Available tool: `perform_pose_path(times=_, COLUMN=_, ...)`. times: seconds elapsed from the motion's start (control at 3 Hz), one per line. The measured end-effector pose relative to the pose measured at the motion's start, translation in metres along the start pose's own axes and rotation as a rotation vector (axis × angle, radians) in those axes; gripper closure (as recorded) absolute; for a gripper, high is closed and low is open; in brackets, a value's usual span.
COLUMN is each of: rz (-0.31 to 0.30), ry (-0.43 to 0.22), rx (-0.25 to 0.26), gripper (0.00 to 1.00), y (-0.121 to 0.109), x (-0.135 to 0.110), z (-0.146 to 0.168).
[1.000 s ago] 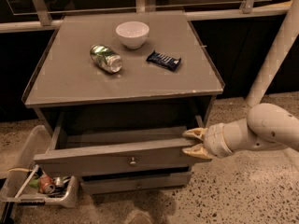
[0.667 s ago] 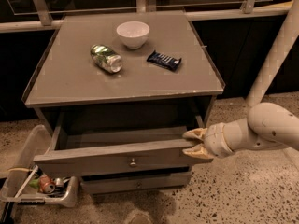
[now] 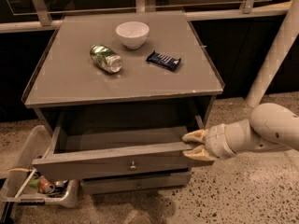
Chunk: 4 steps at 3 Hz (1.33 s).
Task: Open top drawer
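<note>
The top drawer (image 3: pixel 93 165) of the grey cabinet is pulled out towards me. Its front panel carries a small round knob (image 3: pixel 133 164), and its deep grey box looks empty. My gripper (image 3: pixel 193 145) is at the right end of the drawer front. One cream fingertip (image 3: pixel 192 135) lies over the panel's top edge on the inner side, and the other is in front of the panel. The gripper is slightly open around the panel's right end. My white arm (image 3: pixel 261 132) reaches in from the right.
A white bowl (image 3: pixel 132 33), a crushed green can (image 3: pixel 106 58) and a dark blue snack bar (image 3: pixel 163 60) lie on the cabinet top (image 3: pixel 65 85). A lower drawer (image 3: pixel 135 184) is shut. A bin with cans (image 3: pixel 32 190) stands on the floor at left. A white post (image 3: pixel 273 55) rises at right.
</note>
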<state>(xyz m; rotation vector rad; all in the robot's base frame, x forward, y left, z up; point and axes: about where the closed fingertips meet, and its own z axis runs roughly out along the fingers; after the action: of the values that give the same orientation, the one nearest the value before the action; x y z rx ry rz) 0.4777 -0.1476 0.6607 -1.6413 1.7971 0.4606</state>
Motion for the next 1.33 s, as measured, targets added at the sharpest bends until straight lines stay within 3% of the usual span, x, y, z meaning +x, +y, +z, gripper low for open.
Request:
perform_pose_path(times=0.67, rz=0.0, ry=0.0, rx=0.0, gripper=0.36, y=0.0, x=0.0, z=0.0)
perform_pose_path(times=1.0, rz=-0.02, ry=-0.002, rx=-0.042, gripper=0.12, y=0.015, x=-0.003, z=0.012)
perform_pose_path(times=1.33, rz=0.007, ry=-0.007, rx=-0.082, gripper=0.0, y=0.032, x=0.004, z=0.02)
